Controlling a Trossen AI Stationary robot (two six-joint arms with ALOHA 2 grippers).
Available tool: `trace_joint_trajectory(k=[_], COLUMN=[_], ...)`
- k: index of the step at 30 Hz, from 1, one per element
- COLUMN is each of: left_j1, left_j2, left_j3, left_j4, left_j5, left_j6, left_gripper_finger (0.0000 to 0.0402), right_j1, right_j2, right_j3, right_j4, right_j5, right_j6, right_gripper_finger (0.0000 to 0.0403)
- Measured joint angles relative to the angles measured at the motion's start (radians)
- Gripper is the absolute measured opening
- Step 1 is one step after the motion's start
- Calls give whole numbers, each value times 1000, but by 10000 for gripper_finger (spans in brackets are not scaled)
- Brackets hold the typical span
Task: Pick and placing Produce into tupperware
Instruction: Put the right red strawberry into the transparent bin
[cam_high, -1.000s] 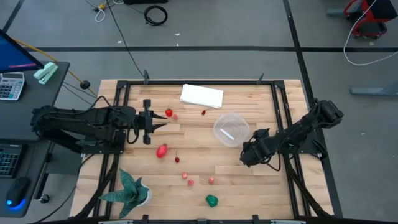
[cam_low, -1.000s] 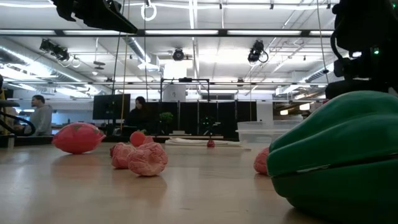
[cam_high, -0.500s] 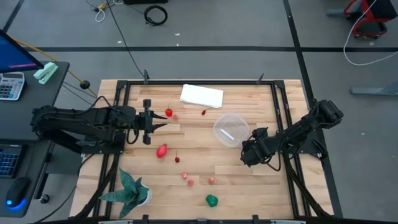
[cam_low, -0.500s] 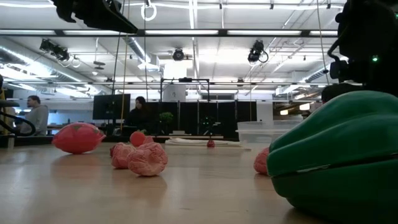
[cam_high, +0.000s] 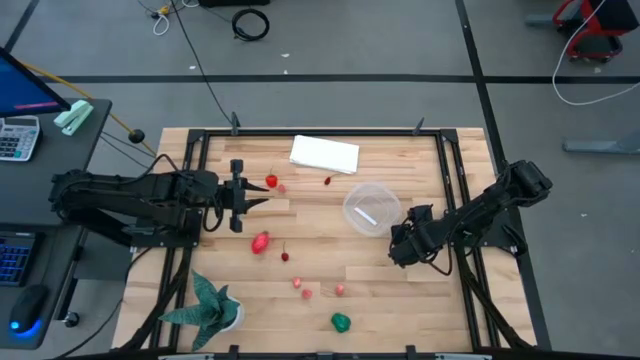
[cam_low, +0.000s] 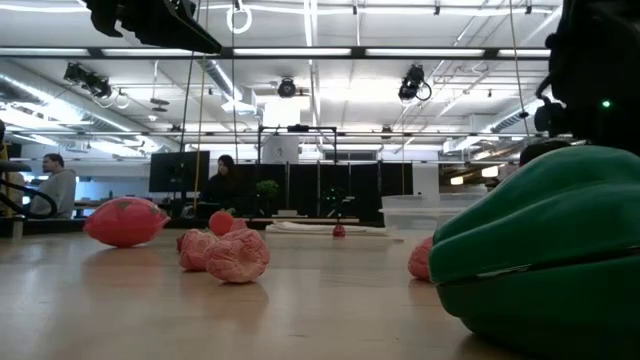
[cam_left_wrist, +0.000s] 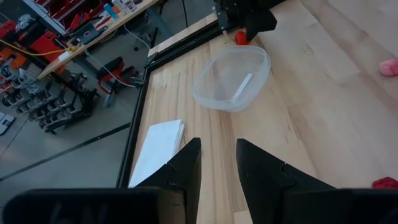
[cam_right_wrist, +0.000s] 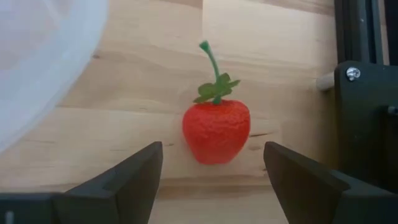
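My right pincer stands wide open over a red strawberry lying just beside the clear tupperware, gripping nothing.

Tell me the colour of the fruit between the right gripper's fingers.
Red strawberry with a green stem, clearest in the right wrist view.

You will find no lettering, label, brand, number or sign that can be read in any of these views. The calculator on the desk beside the table shows keys, but its markings are too small for you to make out.
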Motion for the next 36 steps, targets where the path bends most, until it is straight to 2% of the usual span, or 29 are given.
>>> trace_joint_trajectory(k=[6, 15, 19, 26, 31, 36], left_j1=[0, 0, 0, 0, 0, 0], left_j2=[0, 0, 0, 0, 0, 0], left_j3=[0, 0, 0, 0, 0, 0], left_j4=[0, 4, 6, 7, 7, 14], left_j5=[0, 0, 0, 0, 0, 0], left_j6=[-12, -11, -11, -11, -11, -11], left_gripper_finger=[107, 107, 107, 107, 107, 107], right_j1=[0, 1, 1, 0, -1, -1], right_j2=[0, -4, -1, -1, 0, 0], right_j3=[-51, -131, -138, -139, -139, -140], right_j4=[17, 139, 142, 170, 184, 214], right_j5=[0, 36, 79, 85, 85, 87], right_j6=[5, 8, 11, 12, 19, 27], right_gripper_finger=[290, 290, 290, 289, 264, 209])
